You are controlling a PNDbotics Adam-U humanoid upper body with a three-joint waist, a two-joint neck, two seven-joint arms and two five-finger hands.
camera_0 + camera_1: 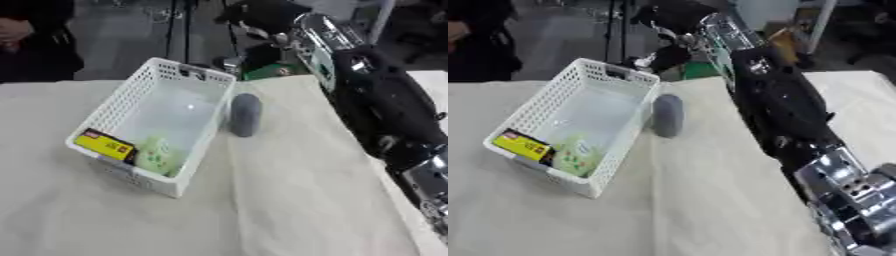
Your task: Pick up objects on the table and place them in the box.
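A white mesh basket [107, 107] stands on the cloth-covered table, left of centre. Inside it, at the near end, lie a yellow packet [105, 144] and a pale green object [157, 156]. A grey rounded object [245, 114] lies on the cloth, against the basket's right wall. My right arm [785, 107] comes in from the lower right and stretches over the table's right side to its far edge. My right hand [677, 16] is a dark shape beyond the basket's far corner, above a green thing [265, 71]. My left hand does not show.
The table [289, 200] is covered with a beige cloth. A person in dark clothes [31, 40] stands at the far left edge. Dark stands and equipment fill the background behind the table.
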